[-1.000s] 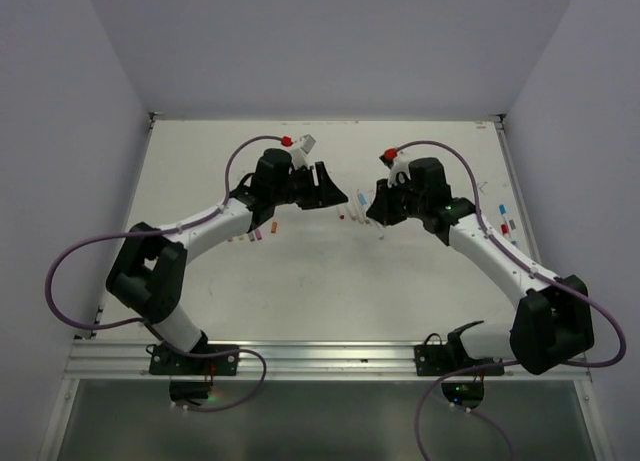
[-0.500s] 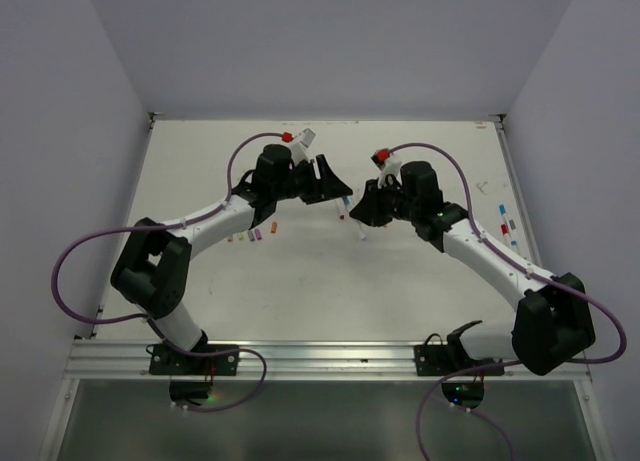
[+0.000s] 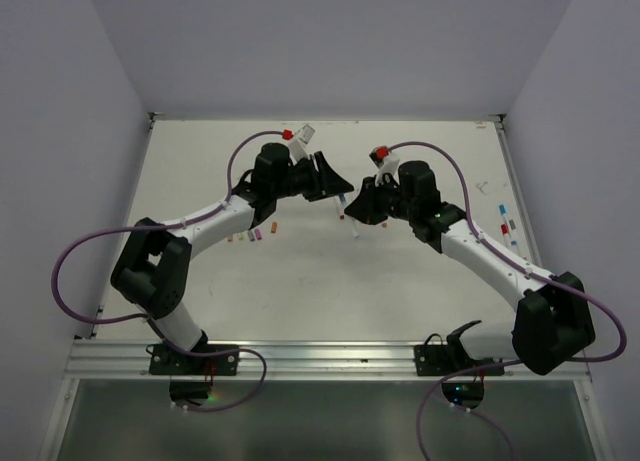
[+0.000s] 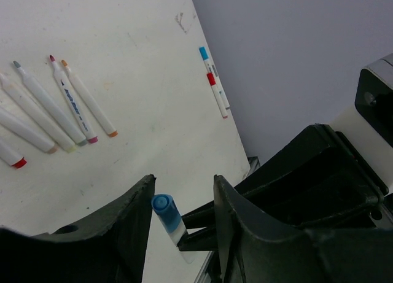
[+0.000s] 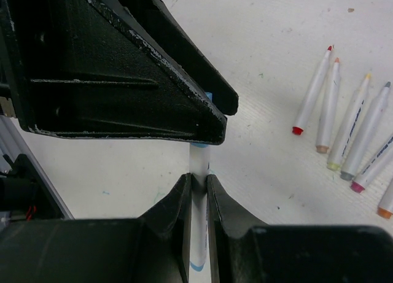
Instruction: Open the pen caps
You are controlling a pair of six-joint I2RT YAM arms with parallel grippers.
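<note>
The right gripper [image 5: 198, 183] pinched a half-hidden pen [image 5: 199, 159]; the left gripper [image 4: 183, 186] stood spread around its blue cap [image 4: 163, 208] over the white table [image 4: 141, 68].

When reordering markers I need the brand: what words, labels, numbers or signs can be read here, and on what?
Nothing here is legible.
Pink-ended pen: blue print along the barrel, too blurred to read.
Grey-tipped pen: blue print, too blurred to read.
Held pen in the right gripper jaws: no lettering can be made out.
</note>
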